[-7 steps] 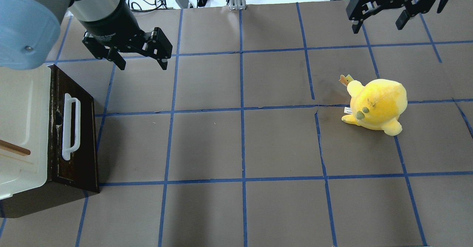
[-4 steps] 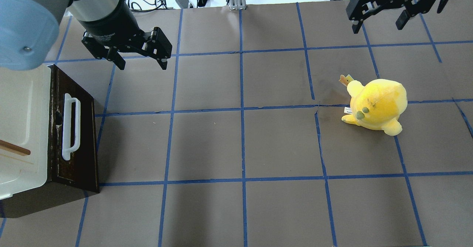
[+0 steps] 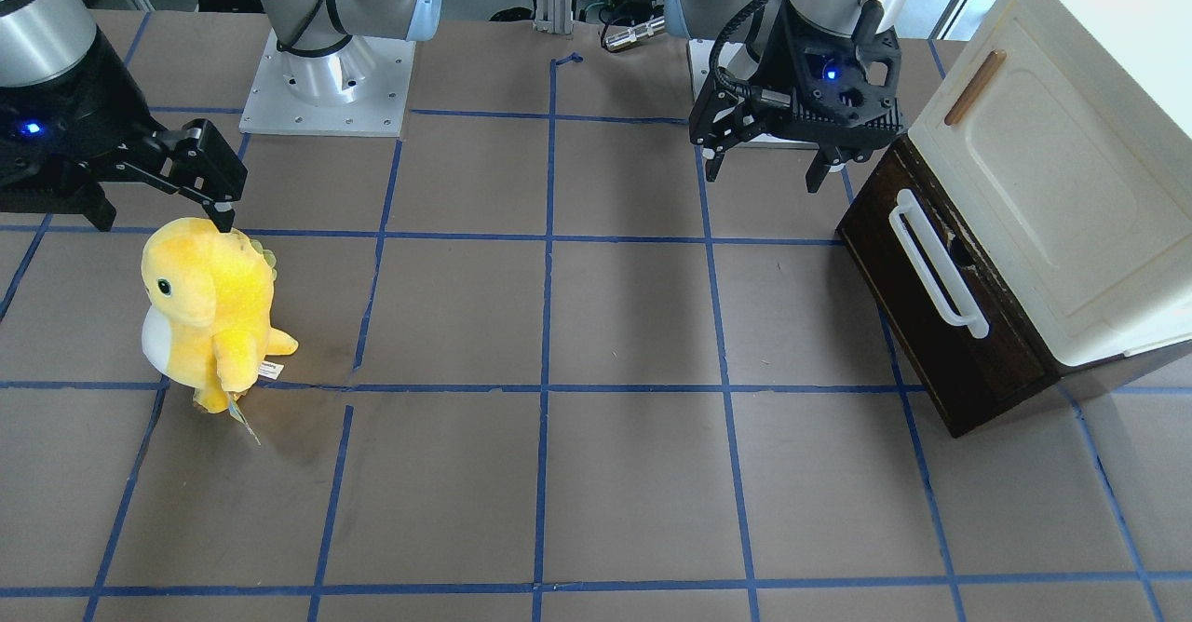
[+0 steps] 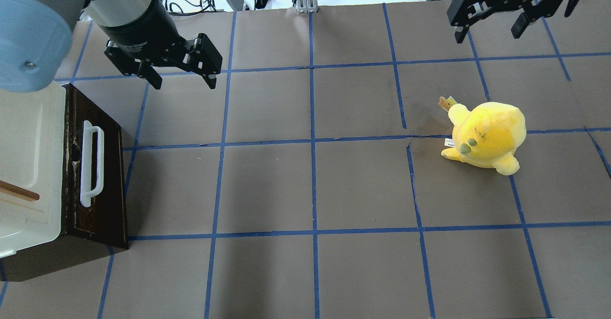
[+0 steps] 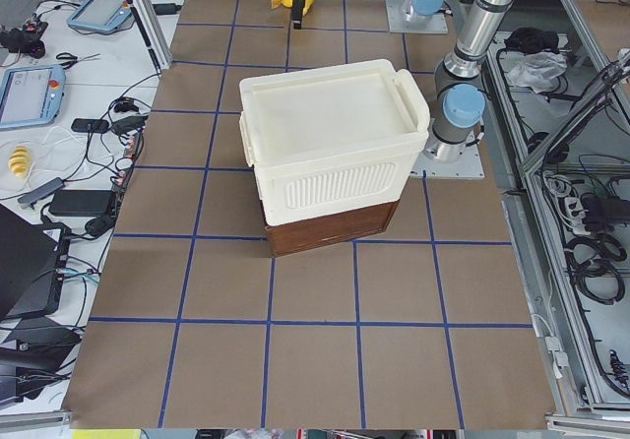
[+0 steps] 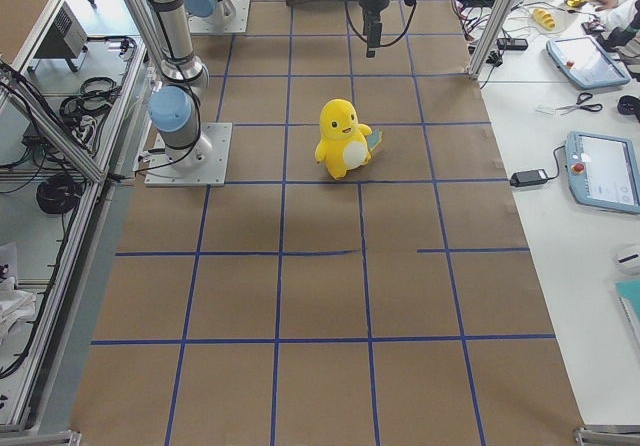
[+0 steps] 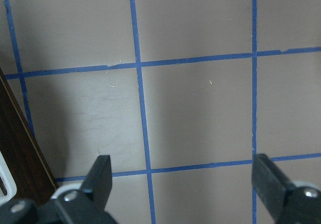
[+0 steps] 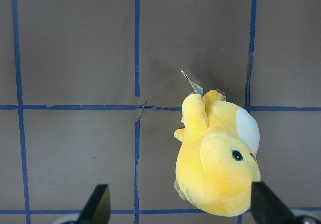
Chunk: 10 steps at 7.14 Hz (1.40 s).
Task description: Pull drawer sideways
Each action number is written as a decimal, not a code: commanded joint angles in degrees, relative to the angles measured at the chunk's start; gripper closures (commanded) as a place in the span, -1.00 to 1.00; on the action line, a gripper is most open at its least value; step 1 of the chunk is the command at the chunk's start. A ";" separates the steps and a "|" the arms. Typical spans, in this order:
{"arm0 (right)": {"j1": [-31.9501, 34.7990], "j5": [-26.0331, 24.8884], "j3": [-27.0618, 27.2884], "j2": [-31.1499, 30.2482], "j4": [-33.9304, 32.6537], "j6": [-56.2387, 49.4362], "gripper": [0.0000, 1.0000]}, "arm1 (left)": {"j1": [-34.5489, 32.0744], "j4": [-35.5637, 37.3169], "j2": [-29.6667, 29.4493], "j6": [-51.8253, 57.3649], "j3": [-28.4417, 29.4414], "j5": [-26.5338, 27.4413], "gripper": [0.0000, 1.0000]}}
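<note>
The drawer (image 4: 98,166) has a dark brown wooden front and a long white bar handle (image 4: 91,164). It sits shut at the bottom of a cream cabinet (image 4: 26,166) at the table's left edge, and it also shows in the front-facing view (image 3: 931,296). My left gripper (image 4: 183,78) is open and empty, above the table, beyond the drawer's far end and apart from it (image 3: 765,169). In the left wrist view a corner of the dark drawer front (image 7: 22,153) shows at the lower left. My right gripper (image 4: 488,28) is open and empty at the far right.
A yellow plush toy (image 4: 484,135) stands on the right half of the table, also in the right wrist view (image 8: 218,158). The cream cabinet door carries a small brown wooden handle (image 3: 973,87). The table (image 4: 305,185) is brown with blue tape lines.
My left arm has not moved in the overhead view. The drawer, plush toy and right gripper have not moved.
</note>
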 commanded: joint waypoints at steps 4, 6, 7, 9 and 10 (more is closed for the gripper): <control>0.00 0.00 0.00 0.00 0.00 0.00 -1.00 | 0.06 0.09 -2.77 -0.15 -1.31 0.47 -1.00; 0.00 0.00 0.00 0.00 0.00 0.00 -1.00 | 0.06 3.41 -4.44 -0.33 -8.05 7.96 -1.00; 0.00 0.00 0.00 0.00 0.00 0.00 -1.00 | -0.29 4.30 -5.75 -0.68 -11.39 17.86 -1.00; 0.00 0.00 0.00 0.00 0.00 0.00 -1.00 | -1.17 4.48 -8.21 -0.77 -14.49 30.02 -1.00; 0.00 0.00 0.00 0.00 0.00 0.00 -1.00 | -1.43 4.31 -9.62 -3.29 -15.55 38.97 -1.00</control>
